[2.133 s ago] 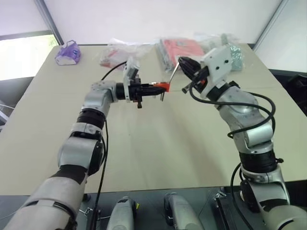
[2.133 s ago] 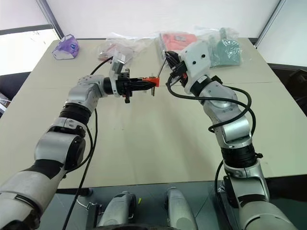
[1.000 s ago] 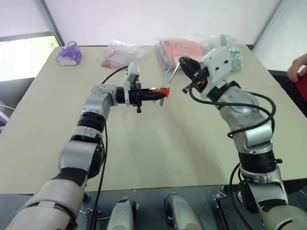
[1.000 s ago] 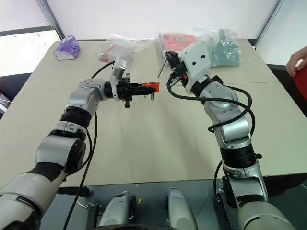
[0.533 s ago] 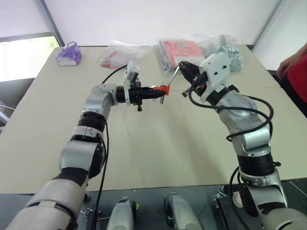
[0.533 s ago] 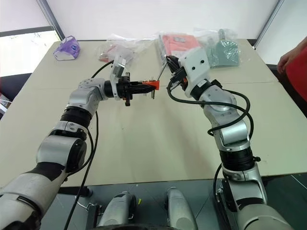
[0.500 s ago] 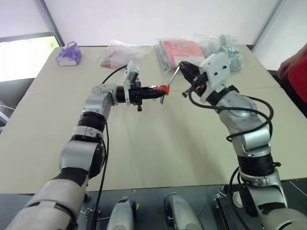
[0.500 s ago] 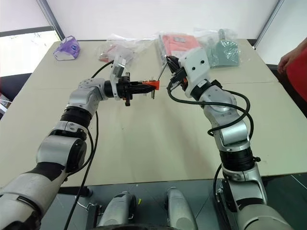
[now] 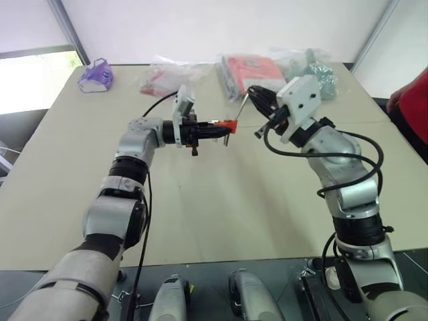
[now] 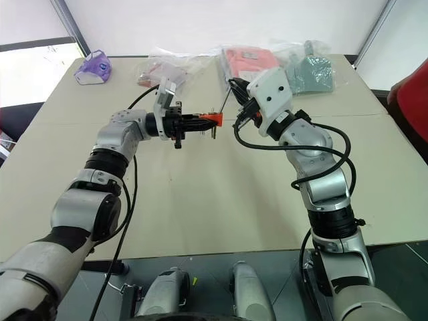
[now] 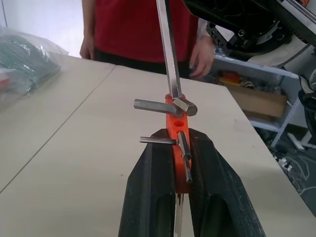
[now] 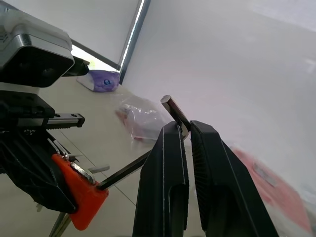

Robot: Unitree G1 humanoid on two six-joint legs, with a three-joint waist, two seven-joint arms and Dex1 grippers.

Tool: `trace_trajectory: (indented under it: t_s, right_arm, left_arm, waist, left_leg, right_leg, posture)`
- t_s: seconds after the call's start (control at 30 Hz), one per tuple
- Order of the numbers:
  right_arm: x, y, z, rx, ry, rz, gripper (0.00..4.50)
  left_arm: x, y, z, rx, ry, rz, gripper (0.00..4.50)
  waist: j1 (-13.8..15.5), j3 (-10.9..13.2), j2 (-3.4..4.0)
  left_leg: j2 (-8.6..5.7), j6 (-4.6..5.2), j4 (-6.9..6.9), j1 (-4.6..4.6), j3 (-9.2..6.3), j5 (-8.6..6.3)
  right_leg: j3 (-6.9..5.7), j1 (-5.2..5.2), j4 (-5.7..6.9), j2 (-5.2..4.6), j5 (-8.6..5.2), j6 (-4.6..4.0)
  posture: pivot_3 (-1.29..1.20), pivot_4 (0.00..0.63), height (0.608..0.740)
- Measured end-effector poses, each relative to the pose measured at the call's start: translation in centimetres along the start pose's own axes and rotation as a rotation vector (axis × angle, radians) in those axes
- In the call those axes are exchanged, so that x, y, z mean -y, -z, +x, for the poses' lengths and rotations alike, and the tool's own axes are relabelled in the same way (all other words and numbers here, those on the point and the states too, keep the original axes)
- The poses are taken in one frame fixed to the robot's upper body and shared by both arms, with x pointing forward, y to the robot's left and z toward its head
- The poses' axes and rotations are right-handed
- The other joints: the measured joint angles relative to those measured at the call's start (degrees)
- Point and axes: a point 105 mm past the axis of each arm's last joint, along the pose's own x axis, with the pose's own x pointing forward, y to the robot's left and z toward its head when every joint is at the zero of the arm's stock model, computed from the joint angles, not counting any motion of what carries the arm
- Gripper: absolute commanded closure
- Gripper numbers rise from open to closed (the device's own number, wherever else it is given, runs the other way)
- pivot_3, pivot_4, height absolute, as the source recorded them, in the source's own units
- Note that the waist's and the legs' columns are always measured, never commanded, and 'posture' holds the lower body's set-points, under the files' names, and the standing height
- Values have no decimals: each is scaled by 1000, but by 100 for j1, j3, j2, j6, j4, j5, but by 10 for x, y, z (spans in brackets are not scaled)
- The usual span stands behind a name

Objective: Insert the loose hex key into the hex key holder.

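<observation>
The left gripper (image 11: 177, 197), clamped on the hex key holder (image 11: 177, 143) above mid-table, points right toward the right gripper (image 12: 186, 129), which is clamped on the loose hex key (image 12: 129, 169), whose long axis slants down-left with its tip at the holder's end.

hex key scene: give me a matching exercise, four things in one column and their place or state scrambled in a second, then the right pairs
Things:
1. hex key holder
2. loose hex key
3. purple item
4. red packet

Place or state:
A. lies in clear plastic at the table's far edge, past the right arm
B. clamped in the left end effector, held above the table
C. sits at the table's far left corner
D. gripped near its bend by the right end effector, its long end touching the orange block

Pairs: 1-B, 2-D, 3-C, 4-A
</observation>
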Motion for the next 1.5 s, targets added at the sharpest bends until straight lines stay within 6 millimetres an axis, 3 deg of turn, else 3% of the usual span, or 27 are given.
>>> trace_trajectory:
  t_s: [0.7,1.13,1.23,1.37,1.5]
  right_arm:
    - [-17,-5,5,29,-111,-5,4236]
    - [-9,10,6,-22,-69,33,4236]
    - [1,3,8,-3,-31,26,4236]
    - [5,2,8,-4,-15,30,4236]
    - [3,3,8,-14,-22,54,4236]
  left_arm:
    - [-1,3,0,-20,-16,10,4500]
    - [0,-7,0,15,-11,50,4500]
    - [0,-2,-1,-1,-12,49,4500]
    - [3,19,-5,-64,-14,49,4500]
    - [1,18,-4,-64,-22,63,4500]
  waist:
    - [2,0,0]
    - [-2,0,0]
    - [0,0,0]
    - [2,0,0]
    - [6,0,0]
  left_leg:
    - [0,0,1,0,0,0]
    - [0,0,2,1,0,0]
    - [0,0,2,1,0,0]
    - [0,0,2,1,0,0]
    - [0,0,3,1,0,0]
  right_leg:
    - [0,0,2,0,0,0]
    - [0,-1,5,0,0,0]
    - [0,0,5,0,0,0]
    - [1,-1,6,0,0,0]
    - [1,0,6,-1,0,0]
  posture:
    - [0,150,740]
    - [0,150,740]
    - [0,150,740]
    - [0,150,740]
    - [0,150,740]
